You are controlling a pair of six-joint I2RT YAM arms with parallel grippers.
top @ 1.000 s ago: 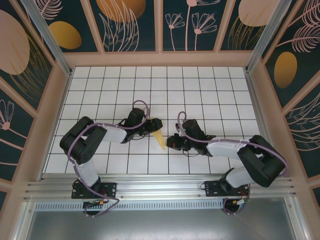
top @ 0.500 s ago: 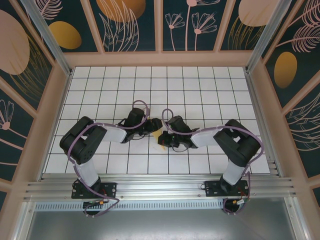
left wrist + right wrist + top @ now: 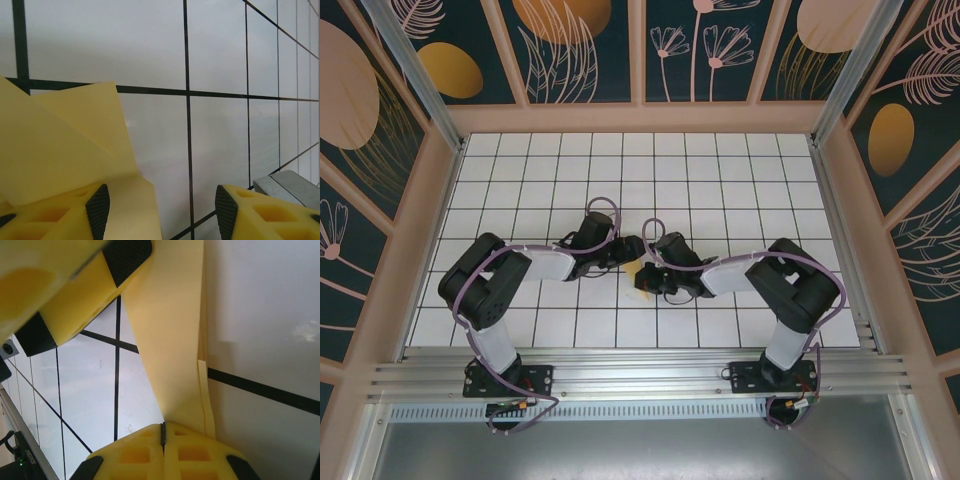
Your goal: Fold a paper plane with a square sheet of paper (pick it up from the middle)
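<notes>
The square sheet of paper [image 3: 636, 270] is a narrow creased yellow shape on the white grid table, mostly covered by both grippers at the middle. My left gripper [image 3: 628, 252] stands at its far end. In the left wrist view the left gripper [image 3: 162, 205] is open, with one finger over the paper [image 3: 60, 145] and bare table under the gap. My right gripper [image 3: 646, 282] meets the paper from the near right. It is shut [image 3: 162, 432], with its tips against the folded paper strip [image 3: 170, 330]. One left finger [image 3: 80, 305] hangs over the strip's far end.
The gridded table [image 3: 720, 190] stretches several tiles behind the grippers. Wooden frame walls [image 3: 640, 118] enclose it at the back and sides. An aluminium rail [image 3: 640, 372] runs along the near edge by the arm bases.
My right arm has swung left, bringing its shut gripper onto the paper and covering most of it. The left gripper has stayed in place and opened slightly.
</notes>
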